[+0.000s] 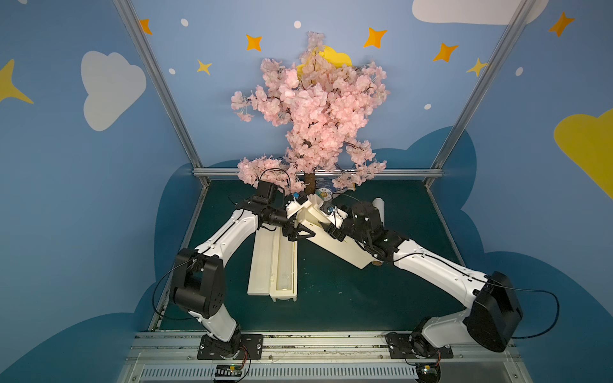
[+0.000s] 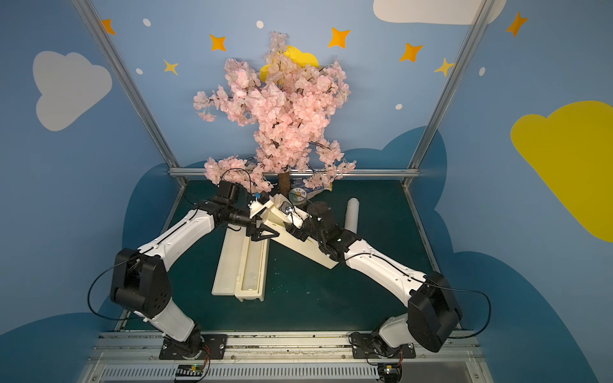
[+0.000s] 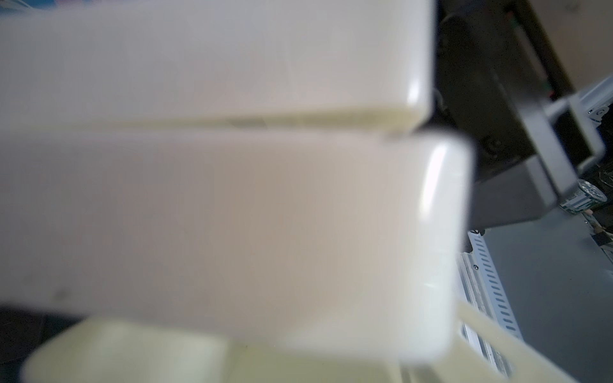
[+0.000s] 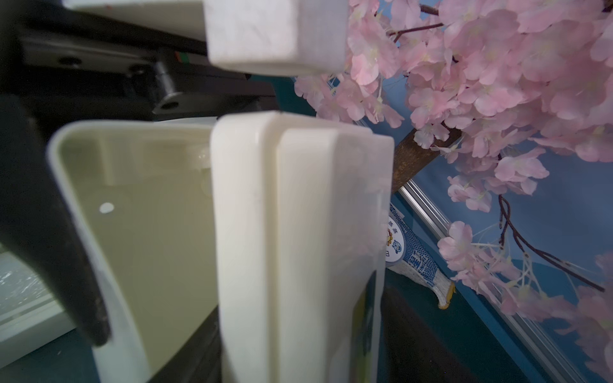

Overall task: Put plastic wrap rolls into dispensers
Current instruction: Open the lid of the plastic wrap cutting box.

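Note:
One dispenser (image 1: 262, 265) lies open on the green table, lid flat beside it, with a translucent plastic wrap roll (image 1: 284, 268) in its trough. The other dispenser (image 1: 348, 245) hangs slanted between both arms and fills both wrist views (image 3: 232, 215) (image 4: 298, 232), its lid ajar. My left gripper (image 1: 308, 234) is shut on that box near its far end. My right gripper (image 1: 326, 228) is at its middle. One black finger (image 4: 49, 215) lies against the lid wall, and the other is hidden. A second roll (image 2: 352, 215) lies on the table under the right arm, its brown core end (image 1: 376, 263) showing.
A pink blossom tree (image 1: 311, 109) stands at the back centre, and its low branches overhang both wrists. A green-and-white can (image 1: 323, 193) sits by the trunk. A blue-and-white patterned item (image 4: 418, 262) lies near the back rail (image 1: 398, 172).

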Robot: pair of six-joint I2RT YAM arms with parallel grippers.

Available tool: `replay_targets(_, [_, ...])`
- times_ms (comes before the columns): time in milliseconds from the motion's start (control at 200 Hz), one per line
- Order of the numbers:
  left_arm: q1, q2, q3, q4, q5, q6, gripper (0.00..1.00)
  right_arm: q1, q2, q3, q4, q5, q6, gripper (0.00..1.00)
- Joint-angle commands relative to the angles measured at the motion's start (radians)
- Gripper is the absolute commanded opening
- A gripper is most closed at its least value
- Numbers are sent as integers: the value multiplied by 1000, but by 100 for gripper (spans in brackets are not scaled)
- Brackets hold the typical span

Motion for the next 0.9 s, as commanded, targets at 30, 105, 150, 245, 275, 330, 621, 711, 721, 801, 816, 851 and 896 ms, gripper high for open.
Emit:
replay_targets(30, [-16, -47, 18, 13, 48, 20, 62, 20, 54, 20, -22, 60, 11, 54])
replay_targets(105, [-16, -49, 13, 14, 42, 25, 62, 25, 57, 36, -39, 58, 15, 37])
replay_targets(150, [-16, -50, 11, 15, 36, 27, 62, 27, 59, 45, -51, 64, 19, 28])
replay_targets(245, [-14, -54, 8, 21, 23, 25, 62, 27, 54, 63, -79, 99, 38, 18])
replay_targets(275, [-14, -54, 8, 23, 18, 23, 62, 27, 52, 65, -78, 116, 39, 17])
replay_targets(330, [-9, -57, 7, 20, 12, 20, 62, 27, 48, 71, -75, 165, 38, 13])
replay_targets(621, [15, -191, -182, 172, -39, -47, 61, -74, 96, 206, -151, 494, 127, 5])
replay_targets(711, [15, -219, -215, 196, -62, -67, 61, -96, 109, 244, -150, 543, 128, 4])
replay_targets(721, [15, -220, -218, 198, -64, -71, 60, -98, 108, 245, -145, 539, 121, 4])
replay_targets(801, [17, -230, -230, 219, -71, -90, 61, -92, 76, 238, -105, 485, 83, 5])
replay_targets(816, [17, -231, -232, 224, -74, -94, 61, -90, 68, 237, -101, 468, 74, 5])
replay_targets(851, [18, -228, -232, 233, -79, -103, 61, -83, 55, 227, -69, 449, 44, 5])
replay_targets(896, [18, -215, -219, 217, -74, -101, 61, -74, 44, 207, -3, 467, 28, 5])
